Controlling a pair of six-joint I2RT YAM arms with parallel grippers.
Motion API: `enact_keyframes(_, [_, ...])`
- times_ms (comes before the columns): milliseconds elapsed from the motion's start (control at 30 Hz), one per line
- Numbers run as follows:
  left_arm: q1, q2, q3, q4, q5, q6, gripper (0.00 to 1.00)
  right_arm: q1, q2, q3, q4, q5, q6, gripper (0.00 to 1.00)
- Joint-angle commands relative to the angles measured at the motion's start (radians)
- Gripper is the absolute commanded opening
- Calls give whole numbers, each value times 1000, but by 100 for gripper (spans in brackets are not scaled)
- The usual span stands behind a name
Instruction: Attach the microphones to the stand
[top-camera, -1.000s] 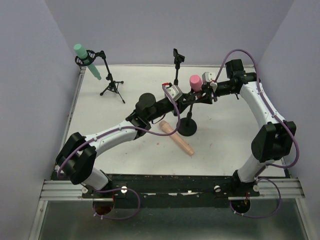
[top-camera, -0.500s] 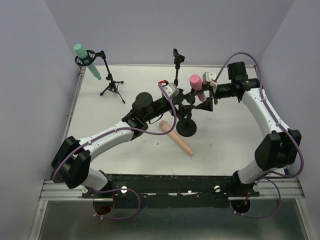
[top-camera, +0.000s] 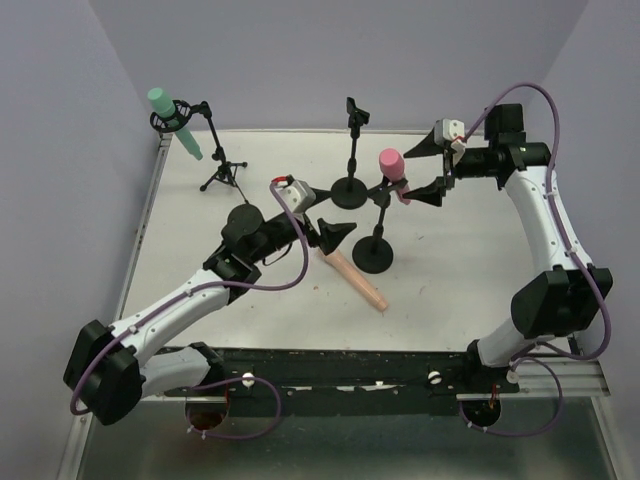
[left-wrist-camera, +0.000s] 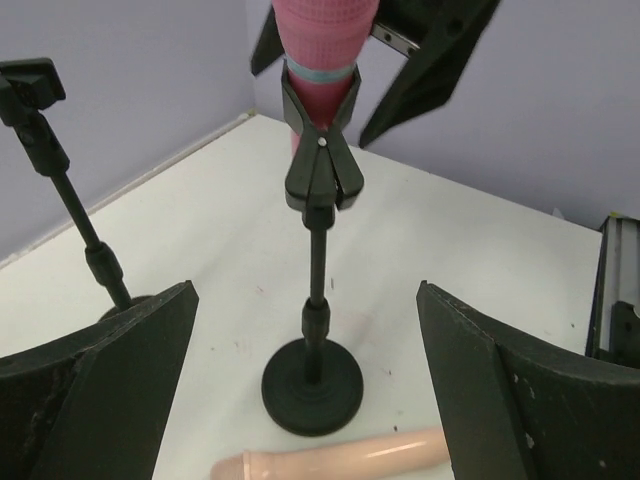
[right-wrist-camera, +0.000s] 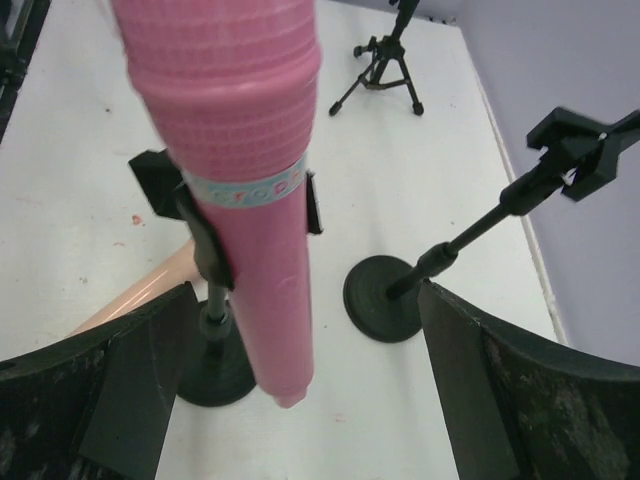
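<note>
We find bare table (top-camera: 470, 285) right of the centre stand (top-camera: 376, 256), peach microphone (top-camera: 353, 278) lying just beside its near-left, empty stand (top-camera: 350, 190) close behind.

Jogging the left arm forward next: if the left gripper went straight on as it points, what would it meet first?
Likely the round-base stand holding the pink microphone, centred ahead of the open left gripper; the peach microphone lies lower, probably beneath that line.
</note>
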Motion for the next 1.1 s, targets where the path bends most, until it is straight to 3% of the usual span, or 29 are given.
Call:
enact_keyframes(0, [10, -144, -70, -98, 10, 8, 98, 31, 134, 216, -335, -63, -233, 100])
enact_keyframes(100, [13, -217, -129, -133, -24, 2, 98, 62, 186, 285, -415, -63, -275, 100])
enact_keyframes(300, [14, -326, -203, -170, -75, -1, 98, 138, 162, 241, -328, -6, -178, 99])
enact_keyframes(533, [16, -343, -188, -212, -77, 27, 98, 138, 122, 212, -278, 35, -106, 89])
enact_keyframes(800, [16, -361, -197, -216, -66, 21, 98, 137, 91, 215, -254, 92, -65, 86])
enact_keyframes(967, [14, -379, -208, -222, -63, 11, 98, 137, 85, 233, -262, 86, -52, 76])
enact_keyframes(1067, [16, -392, -209, -232, -66, 11, 98, 137, 79, 226, -262, 78, -52, 56])
